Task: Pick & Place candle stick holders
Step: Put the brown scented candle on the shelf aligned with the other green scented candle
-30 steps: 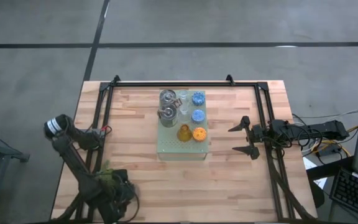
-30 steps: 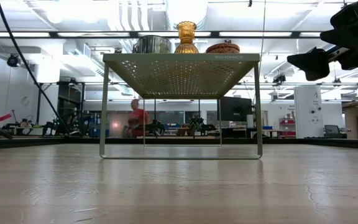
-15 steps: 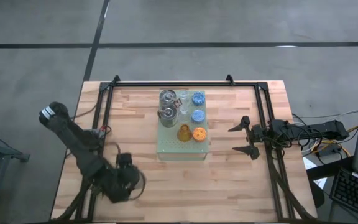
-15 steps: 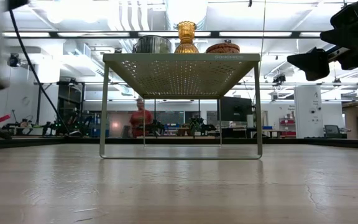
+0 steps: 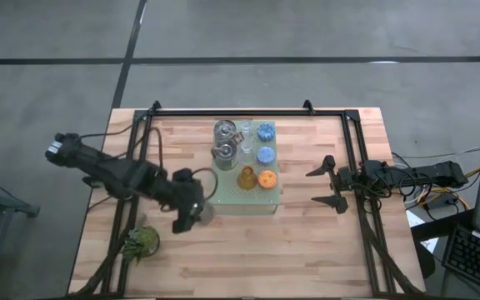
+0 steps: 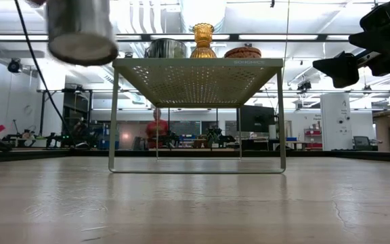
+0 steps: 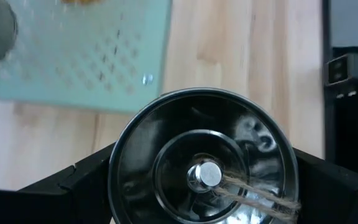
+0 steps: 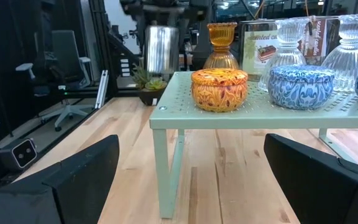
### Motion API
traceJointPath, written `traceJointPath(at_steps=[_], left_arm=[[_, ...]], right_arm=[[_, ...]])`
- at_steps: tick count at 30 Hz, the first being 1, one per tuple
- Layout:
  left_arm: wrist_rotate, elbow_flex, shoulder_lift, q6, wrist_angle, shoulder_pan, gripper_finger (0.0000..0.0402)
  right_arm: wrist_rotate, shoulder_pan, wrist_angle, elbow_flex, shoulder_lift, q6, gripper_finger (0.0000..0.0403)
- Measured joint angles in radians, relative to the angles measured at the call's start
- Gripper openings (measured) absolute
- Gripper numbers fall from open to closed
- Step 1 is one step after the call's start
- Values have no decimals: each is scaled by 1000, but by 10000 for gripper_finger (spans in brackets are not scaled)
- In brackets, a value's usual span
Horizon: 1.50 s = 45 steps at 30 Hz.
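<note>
Nearly done, by the look of it: the last silver holder [image 5: 201, 213] hangs in the air at the near left corner of the pale green board [image 5: 223, 200], clamped in the left gripper [image 5: 192, 210]. Eight holders already stand on the board, so only this one needs setting down. Well off to the side, the right gripper [image 5: 330, 184] waits, fingers spread wide.

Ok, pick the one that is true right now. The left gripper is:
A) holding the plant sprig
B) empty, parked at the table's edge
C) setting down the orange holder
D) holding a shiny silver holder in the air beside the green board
D: the left gripper grips a silver candle holder clear of the table, next to the green board.
</note>
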Motion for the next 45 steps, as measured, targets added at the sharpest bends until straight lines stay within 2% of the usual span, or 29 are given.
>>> traceJointPath(at_steps=[4,8,15,20,27,32,45], left_arm=[[44,137,58,78,-69,90,367],[26,273,134,111,-141,165,368],[32,385,270,252,-149,216,369],[23,400,321,313,-156,238,370],[-1,401,341,320,-154,284,371],[-71,399,341,322,-148,281,373],[-61,397,339,320,-150,281,381]], right_arm=[[0,0,0,0,0,0,391],[0,0,0,0,0,0,391],[0,0,0,0,0,0,391],[0,0,0,0,0,0,391],[0,0,0,0,0,0,391],[0,0,0,0,0,0,391],[0,0,0,0,0,0,391]])
